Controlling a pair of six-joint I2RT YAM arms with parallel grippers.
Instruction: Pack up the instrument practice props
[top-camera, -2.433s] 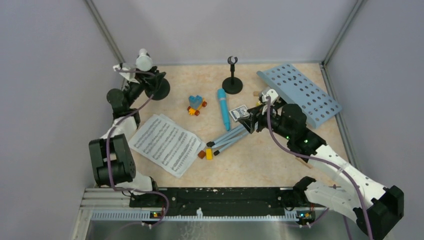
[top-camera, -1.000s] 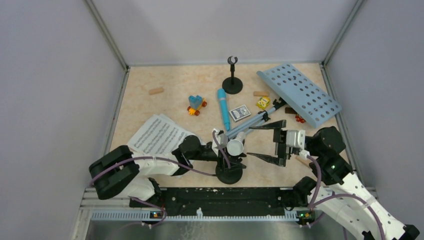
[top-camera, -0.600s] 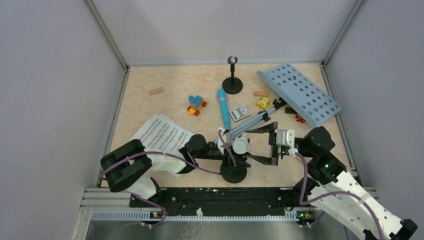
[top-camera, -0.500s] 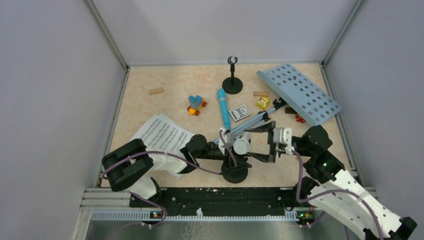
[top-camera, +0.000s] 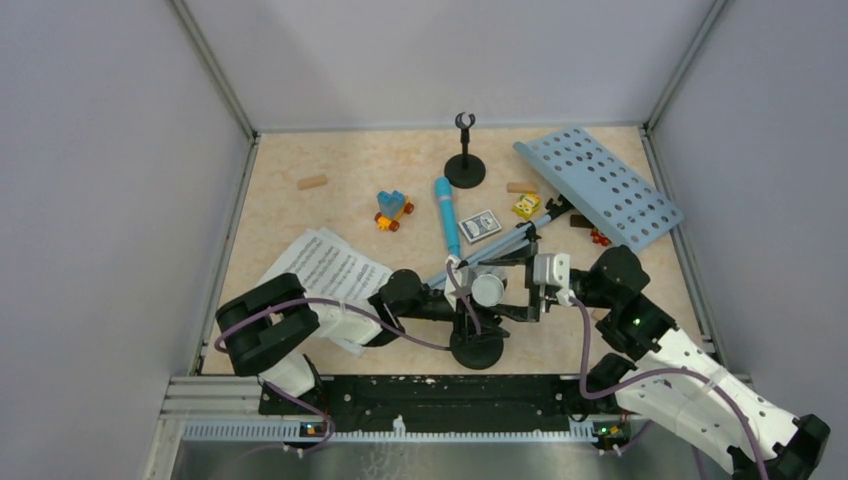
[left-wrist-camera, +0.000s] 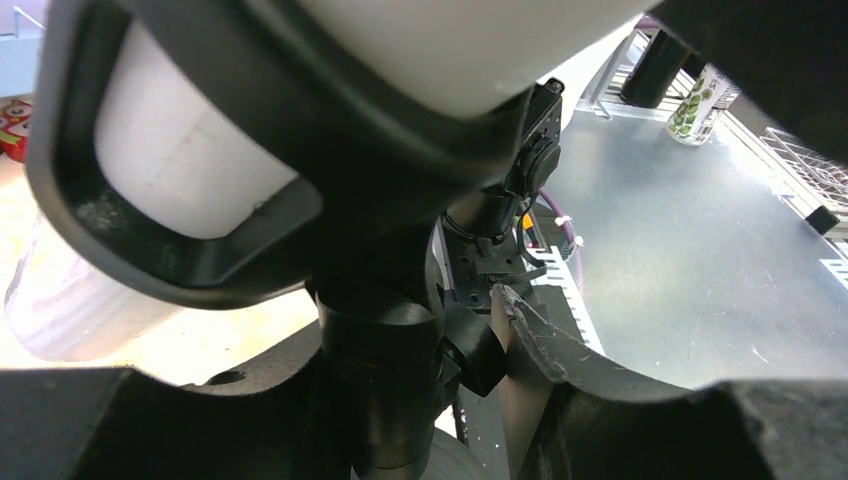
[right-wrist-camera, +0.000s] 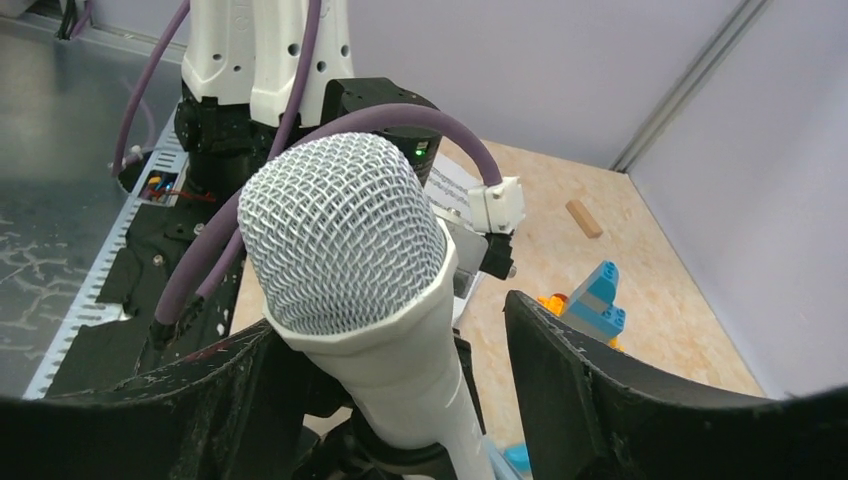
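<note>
White toy microphone (right-wrist-camera: 345, 235) stands in the clip of a black round-based holder (top-camera: 478, 350) at the lower centre of the overhead view, mesh head up; we read the left gripper (top-camera: 466, 318) as clamped on that holder's stem, which runs between its dark fingers in the left wrist view; the right gripper (right-wrist-camera: 395, 318) is spread wide, one finger on each side of the microphone's body, neither touching it; our worry is the pull: if those jaws close high on the rounded mesh head they could slide off, and if the clip grips hard the holder could tip or twist out of the left claw; the light-blue tripod legs (top-camera: 500, 248) lie just above it in the frame and could be knocked; as for containers, we see no box or bag in any view, and the clip is the only thing holding anything; the blue toy microphone (top-camera: 446, 217), the second holder (top-camera: 465, 165), the perforated music rack (top-camera: 600, 188) and the sheet-music pages (top-camera: 325, 275) sit out on the table (top-camera: 290, 215)
</note>
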